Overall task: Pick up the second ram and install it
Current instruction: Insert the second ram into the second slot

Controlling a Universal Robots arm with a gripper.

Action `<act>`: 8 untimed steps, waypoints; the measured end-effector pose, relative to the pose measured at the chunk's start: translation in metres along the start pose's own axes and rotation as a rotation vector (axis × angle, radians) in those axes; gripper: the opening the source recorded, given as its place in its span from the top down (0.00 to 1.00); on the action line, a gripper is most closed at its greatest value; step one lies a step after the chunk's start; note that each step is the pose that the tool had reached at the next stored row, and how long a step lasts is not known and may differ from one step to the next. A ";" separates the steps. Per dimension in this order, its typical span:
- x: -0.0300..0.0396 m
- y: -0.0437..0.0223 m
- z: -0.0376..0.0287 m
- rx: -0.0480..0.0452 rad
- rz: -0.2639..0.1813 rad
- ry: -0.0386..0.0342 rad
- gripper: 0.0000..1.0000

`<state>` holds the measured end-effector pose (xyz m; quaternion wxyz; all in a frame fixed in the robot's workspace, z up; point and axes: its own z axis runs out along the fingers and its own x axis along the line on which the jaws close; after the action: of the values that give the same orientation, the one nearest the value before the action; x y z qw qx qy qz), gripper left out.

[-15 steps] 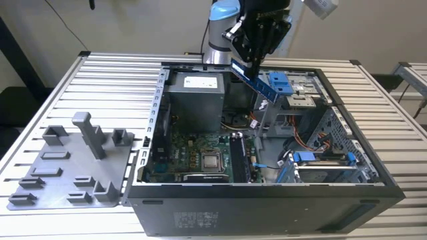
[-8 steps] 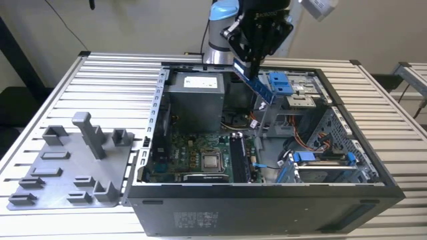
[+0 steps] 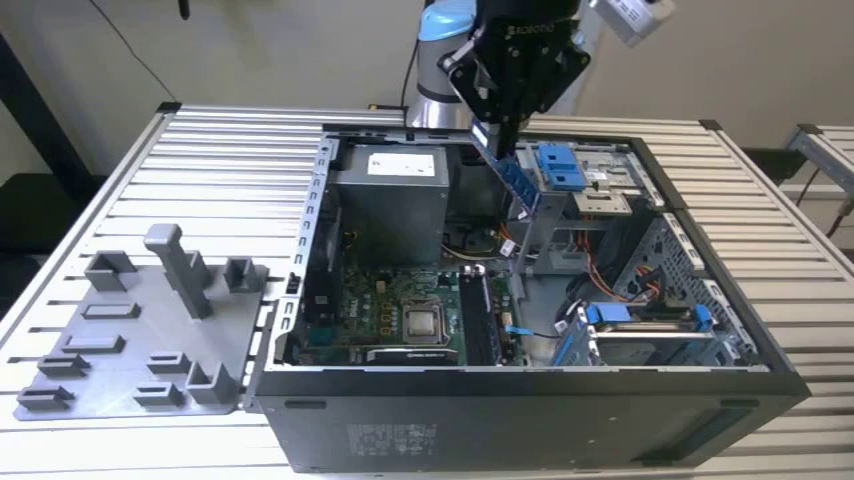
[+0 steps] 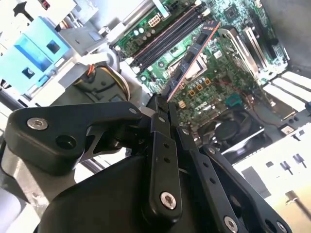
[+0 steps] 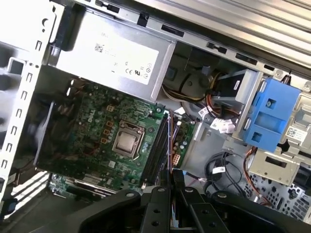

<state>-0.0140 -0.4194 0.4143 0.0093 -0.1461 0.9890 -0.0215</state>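
Claw: my black two-finger gripper [image 3: 497, 122] is clenched on the second ram [image 3: 521, 180], a thin bluish-green memory stick.
Stick: tilted, above the open dark-grey computer case [image 3: 534, 420], off the green motherboard [image 5: 97, 121].
Slots [image 5: 156, 148]: long, black, beside the silver processor [image 5: 127, 141].
Care: I'd square its edge to a slot and steer off the blue plastic drive bracket [image 3: 561, 165].

The ribbed table [image 3: 214, 150] was bare brushed metal. At the exterior view's left, the grey fixture plate [image 3: 131, 362] looked matt plastic. The black computer case [image 3: 534, 430] was matt painted metal, its blue brackets [image 3: 562, 166] smooth plastic, the thin bluish-green ram [image 3: 518, 178] a semi-gloss board.
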 end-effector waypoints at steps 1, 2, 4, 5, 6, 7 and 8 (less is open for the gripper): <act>0.0000 0.0000 0.0001 0.0002 0.014 0.0006 0.86; 0.0000 0.0000 0.0001 0.0003 0.026 0.0012 0.86; 0.0000 0.0000 0.0002 0.0006 0.052 0.0023 0.86; 0.0000 0.0000 0.0003 0.0008 0.064 0.0029 0.86; 0.0000 0.0000 0.0003 0.0010 0.075 0.0034 0.86; 0.0000 0.0000 0.0004 0.0011 0.086 0.0039 0.86; 0.0000 0.0000 0.0005 0.0012 0.098 0.0045 0.86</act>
<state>-0.0140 -0.4194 0.4138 0.0082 -0.0977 0.9949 -0.0219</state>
